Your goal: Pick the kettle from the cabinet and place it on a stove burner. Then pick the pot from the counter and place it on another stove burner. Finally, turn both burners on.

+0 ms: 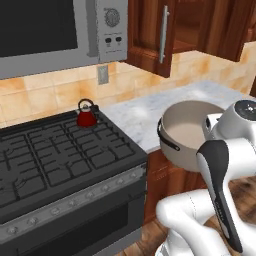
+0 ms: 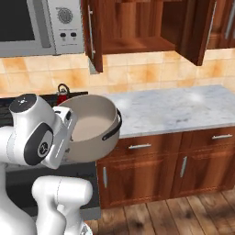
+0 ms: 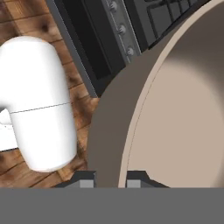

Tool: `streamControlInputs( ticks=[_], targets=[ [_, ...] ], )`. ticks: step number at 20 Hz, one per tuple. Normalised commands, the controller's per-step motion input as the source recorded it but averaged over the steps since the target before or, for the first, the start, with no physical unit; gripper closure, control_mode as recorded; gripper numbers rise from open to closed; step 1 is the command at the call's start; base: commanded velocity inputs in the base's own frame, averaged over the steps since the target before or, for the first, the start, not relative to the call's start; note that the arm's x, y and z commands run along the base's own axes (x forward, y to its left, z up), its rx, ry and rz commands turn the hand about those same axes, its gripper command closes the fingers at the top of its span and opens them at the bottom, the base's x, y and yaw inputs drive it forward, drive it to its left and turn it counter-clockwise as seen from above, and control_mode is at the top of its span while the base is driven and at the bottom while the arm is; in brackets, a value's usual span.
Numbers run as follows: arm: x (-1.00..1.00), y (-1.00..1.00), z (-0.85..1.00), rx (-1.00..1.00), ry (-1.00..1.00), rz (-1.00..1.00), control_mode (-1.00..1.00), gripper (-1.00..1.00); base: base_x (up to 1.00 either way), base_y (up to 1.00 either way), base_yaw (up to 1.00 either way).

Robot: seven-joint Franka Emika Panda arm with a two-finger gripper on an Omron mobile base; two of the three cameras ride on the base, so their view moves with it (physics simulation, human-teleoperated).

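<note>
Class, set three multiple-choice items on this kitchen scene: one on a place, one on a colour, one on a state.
1. Where is the kettle?
A on the cooktop's back corner
B inside the cabinet
C on the floor

2. What colour is the kettle's body?
A white
B dark red
C blue

3. How is the pot?
A resting on the counter
B standing on a burner
C lifted, its rim pinched by the tool

Answers: 1 A, it stands on the cooktop grate by the wall; 2 B, red under a black handle; 3 C, fingertips straddle the rim, wood floor visible below.

No legible txt or nos., microwave (image 1: 60, 30) panel markings too blurry to read
</note>
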Motion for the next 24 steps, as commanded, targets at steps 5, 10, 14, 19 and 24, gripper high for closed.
streamControlInputs(
  ticks=[5,10,14,19,24],
  targets=[
    [0.0,0.0,0.0,0.0,0.0,0.0,1.0,1.0,-0.01,0.86,-0.07],
    [0.0,0.0,0.0,0.0,0.0,0.0,1.0,1.0,0.07,0.84,-0.04],
    [0.0,0.0,0.0,0.0,0.0,0.0,1.0,1.0,0.24,0.74,0.0],
    [0.0,0.0,0.0,0.0,0.0,0.0,1.0,1.0,0.28,0.49,0.0],
    [0.0,0.0,0.0,0.0,0.0,0.0,1.0,1.0,0.24,0.11,0.02]
  ],
)
